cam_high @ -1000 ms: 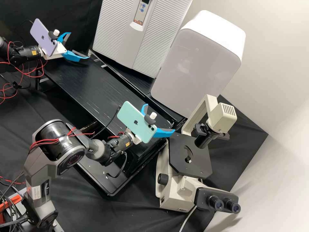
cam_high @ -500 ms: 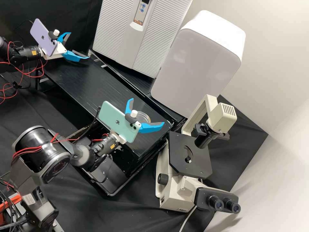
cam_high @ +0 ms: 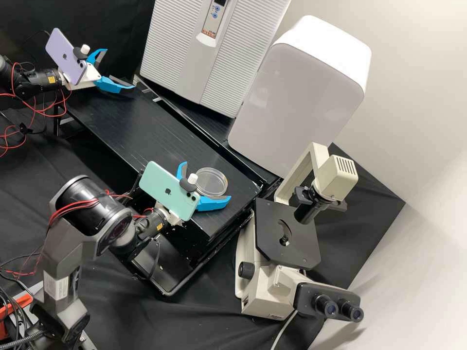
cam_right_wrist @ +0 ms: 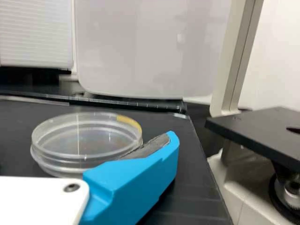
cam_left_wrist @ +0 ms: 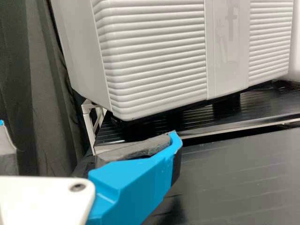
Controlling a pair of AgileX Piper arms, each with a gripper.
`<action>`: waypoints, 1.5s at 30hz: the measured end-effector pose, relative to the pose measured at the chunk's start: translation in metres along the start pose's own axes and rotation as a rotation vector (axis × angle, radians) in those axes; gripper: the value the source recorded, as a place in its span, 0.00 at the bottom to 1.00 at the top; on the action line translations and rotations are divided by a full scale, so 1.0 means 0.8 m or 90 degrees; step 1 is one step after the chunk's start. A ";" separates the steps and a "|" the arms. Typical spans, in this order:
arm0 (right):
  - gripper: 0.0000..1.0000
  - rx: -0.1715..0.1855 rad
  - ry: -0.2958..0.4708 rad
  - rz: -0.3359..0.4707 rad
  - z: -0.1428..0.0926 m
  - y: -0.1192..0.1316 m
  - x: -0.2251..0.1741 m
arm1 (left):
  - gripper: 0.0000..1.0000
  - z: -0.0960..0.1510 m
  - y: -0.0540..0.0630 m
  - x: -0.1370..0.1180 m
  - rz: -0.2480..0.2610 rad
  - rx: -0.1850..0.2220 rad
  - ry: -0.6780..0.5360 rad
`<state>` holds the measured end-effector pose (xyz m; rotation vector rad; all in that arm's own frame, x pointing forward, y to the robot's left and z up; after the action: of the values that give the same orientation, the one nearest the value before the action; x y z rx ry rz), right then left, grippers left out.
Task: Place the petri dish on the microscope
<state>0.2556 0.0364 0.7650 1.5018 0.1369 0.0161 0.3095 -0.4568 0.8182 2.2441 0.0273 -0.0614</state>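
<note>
In the high view, the right gripper hides part of the clear, round plastic petri dish, and the top edge cuts off the tall, ribbed white cabinet. In the right wrist view, one blue jaw covers some of the dish; the flat black microscope stage is cut off.

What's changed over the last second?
The right gripper moved leftward in the high view, away from the microscope; the petri dish now appears partly between its open fingers. I see nothing gripped or let go. The left gripper and microscope stayed put.
</note>
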 end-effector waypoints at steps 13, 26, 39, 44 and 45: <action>0.00 0.037 -0.006 0.012 0.010 -0.004 0.010 | 1.00 0.000 0.000 0.000 0.000 0.000 0.000; 0.00 0.036 -0.004 0.019 0.010 0.000 0.015 | 1.00 0.000 0.000 0.000 0.000 0.000 0.000; 0.00 -0.020 -0.007 0.012 0.008 0.002 0.015 | 1.00 0.000 0.000 0.000 0.000 0.000 0.000; 0.00 -0.025 -0.004 0.009 0.009 0.003 0.015 | 1.00 0.000 0.000 0.000 0.000 0.000 0.000; 0.00 -0.027 -0.001 0.008 0.009 0.003 0.016 | 1.00 0.000 0.000 0.000 0.000 0.000 0.000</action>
<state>0.2691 0.0305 0.7670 1.4610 0.1251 0.0281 0.3095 -0.4568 0.8182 2.2441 0.0273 -0.0614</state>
